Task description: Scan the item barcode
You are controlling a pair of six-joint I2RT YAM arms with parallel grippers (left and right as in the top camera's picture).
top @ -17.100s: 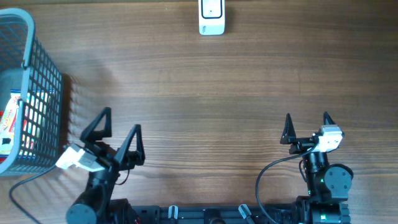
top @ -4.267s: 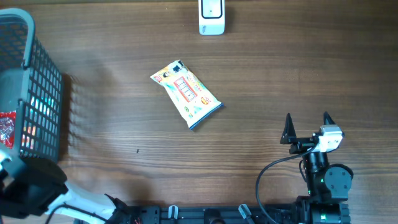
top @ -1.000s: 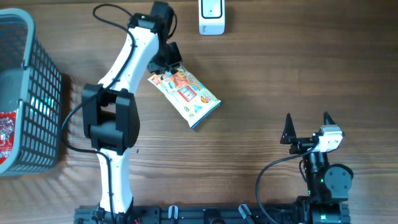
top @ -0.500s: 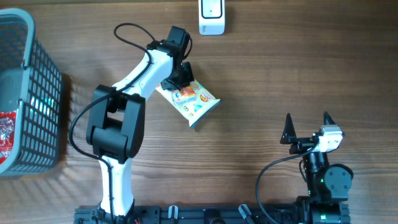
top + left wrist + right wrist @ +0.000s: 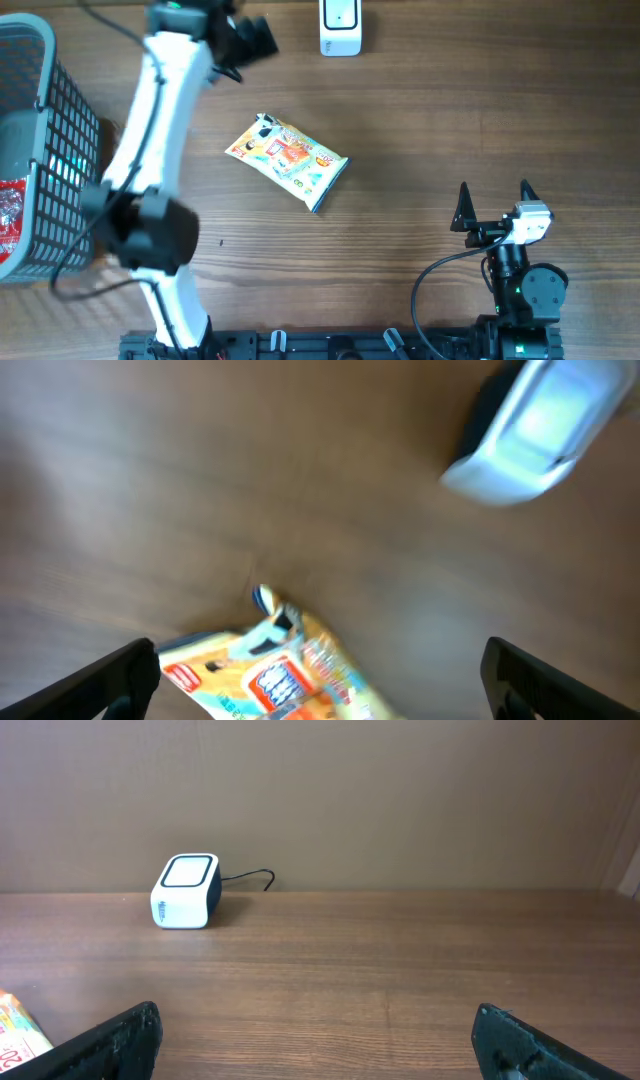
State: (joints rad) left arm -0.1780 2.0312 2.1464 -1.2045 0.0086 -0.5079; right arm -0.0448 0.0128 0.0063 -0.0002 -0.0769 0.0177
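The item, a yellow-orange snack packet (image 5: 288, 160), lies flat on the wooden table with nothing touching it. The white barcode scanner (image 5: 340, 28) stands at the back edge. My left gripper (image 5: 250, 38) is raised near the back, left of the scanner, and stands open and empty. Its blurred wrist view looks down on the packet (image 5: 270, 678) and the scanner (image 5: 535, 425), with the left gripper (image 5: 325, 682) spread wide above the table. My right gripper (image 5: 493, 205) rests open at the front right. Its view shows the scanner (image 5: 187, 890) far off and a corner of the packet (image 5: 18, 1030).
A grey wire basket (image 5: 45, 150) holding a red-and-white item (image 5: 10, 215) stands at the left edge. The left arm (image 5: 150, 140) stretches from the front left up toward the back. A thin cable (image 5: 250, 876) trails from the scanner.
The left gripper opened, let go of the packet and swung up and left toward the back. The packet dropped flat and turned slightly. The right arm stayed still.
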